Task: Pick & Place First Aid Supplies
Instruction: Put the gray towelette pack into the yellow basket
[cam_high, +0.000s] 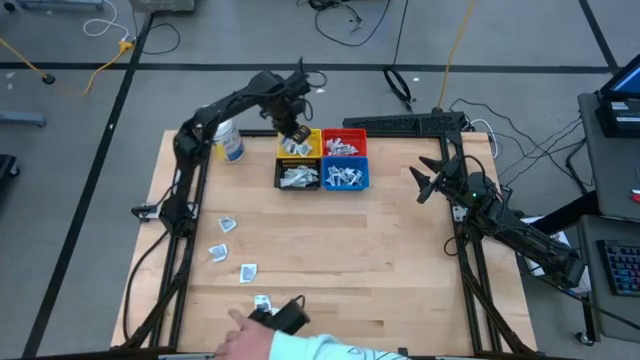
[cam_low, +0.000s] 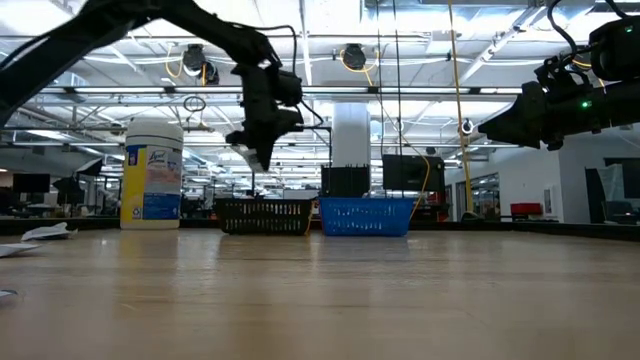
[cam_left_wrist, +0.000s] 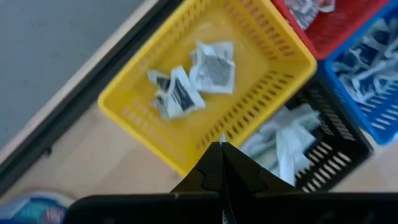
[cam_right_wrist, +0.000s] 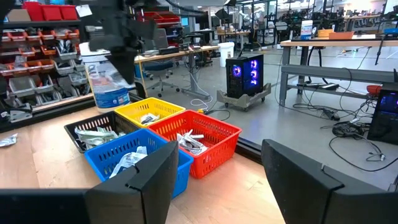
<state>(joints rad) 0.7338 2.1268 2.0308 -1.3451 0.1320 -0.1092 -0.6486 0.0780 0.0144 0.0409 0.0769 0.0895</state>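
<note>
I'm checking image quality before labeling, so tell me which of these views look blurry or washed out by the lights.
Left wrist view: the yellow bin and its packets are soft, the left gripper's own fingers blurred. Low view: bright ceiling lights behind leave the left arm a silhouette and the black bin dark. High view: evenly lit. Right wrist view: the right gripper's fingers are dark and out of focus.

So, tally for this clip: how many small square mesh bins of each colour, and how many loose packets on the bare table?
Yellow square mesh bin: 1
Red square mesh bin: 1
Black square mesh bin: 1
Blue square mesh bin: 1
Loose flat white packets on the wooden table, such as: 4
Total: 8
</note>
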